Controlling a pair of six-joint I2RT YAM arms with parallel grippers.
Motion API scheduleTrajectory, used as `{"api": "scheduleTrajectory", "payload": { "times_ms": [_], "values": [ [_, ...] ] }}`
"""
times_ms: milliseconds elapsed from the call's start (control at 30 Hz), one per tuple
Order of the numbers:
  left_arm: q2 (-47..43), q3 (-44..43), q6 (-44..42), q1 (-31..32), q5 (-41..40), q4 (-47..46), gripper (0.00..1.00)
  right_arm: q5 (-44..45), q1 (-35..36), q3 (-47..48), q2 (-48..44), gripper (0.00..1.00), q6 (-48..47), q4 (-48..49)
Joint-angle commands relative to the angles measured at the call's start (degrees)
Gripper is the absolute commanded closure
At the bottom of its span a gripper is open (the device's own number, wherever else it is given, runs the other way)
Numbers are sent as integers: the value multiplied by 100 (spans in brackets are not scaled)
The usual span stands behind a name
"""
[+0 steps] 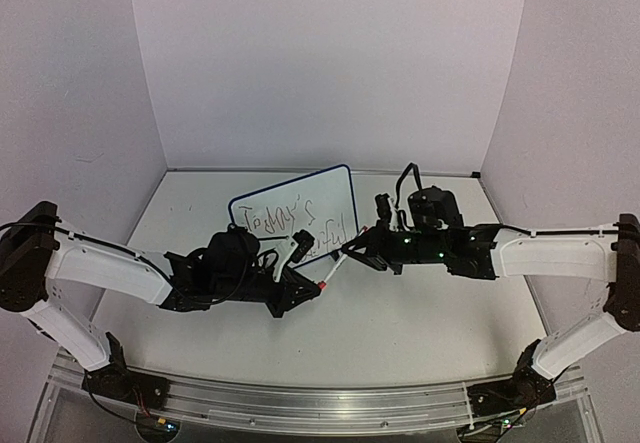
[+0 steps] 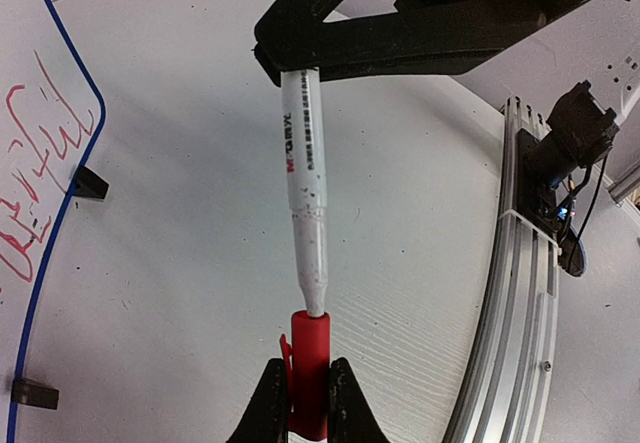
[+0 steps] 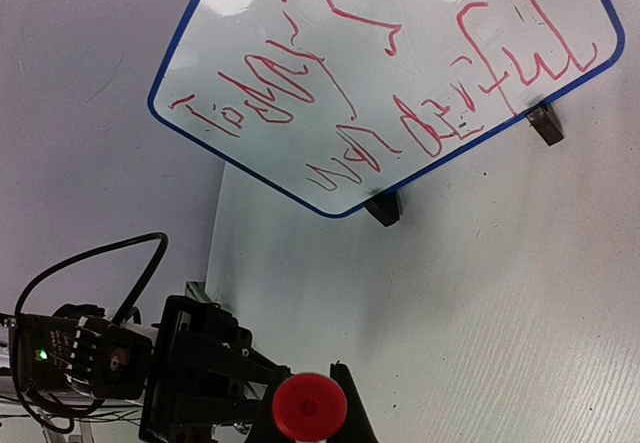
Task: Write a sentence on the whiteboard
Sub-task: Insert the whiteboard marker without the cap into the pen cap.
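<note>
Left gripper (image 2: 307,371): jaws nearly closed, pinching the red marker cap (image 2: 309,358) from both sides, cap upright between the fingers.
Right gripper (image 2: 298,58): jaws drawn tight on the barrel of the white marker (image 2: 302,178), gripped near its upper end.
Marker: tip end seated in the mouth of the cap, the two grippers facing each other along its length, above the table (image 1: 420,323).
Whiteboard (image 1: 325,191): standing tilted on its black feet (image 3: 385,208) at the middle of the table, just behind both grippers.
Sentence (image 1: 283,220): two rows of red scrawl across the board face
</note>
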State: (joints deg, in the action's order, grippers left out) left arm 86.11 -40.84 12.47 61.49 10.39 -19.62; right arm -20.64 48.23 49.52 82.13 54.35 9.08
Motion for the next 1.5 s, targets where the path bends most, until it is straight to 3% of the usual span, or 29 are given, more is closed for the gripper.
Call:
{"api": "scheduleTrajectory", "payload": {
  "times_ms": [0,500,1000,1133,1467],
  "values": [
    [-221,24,19,-1,7,-299,100,-70,63,120,93,100,58,190],
    [-37,-226,191,3,-258,-618,100,-53,113,111,102,100,76,208],
    [590,-1293,327,-6,-342,-140,100,21,248,48,352,100,100,234],
    [573,-1314,373,-10,-327,49,100,281,244,-115,277,100,177,247],
    [323,-1053,163,-43,-272,-363,100,-109,320,-118,704,100,366,546]
  ]
}}
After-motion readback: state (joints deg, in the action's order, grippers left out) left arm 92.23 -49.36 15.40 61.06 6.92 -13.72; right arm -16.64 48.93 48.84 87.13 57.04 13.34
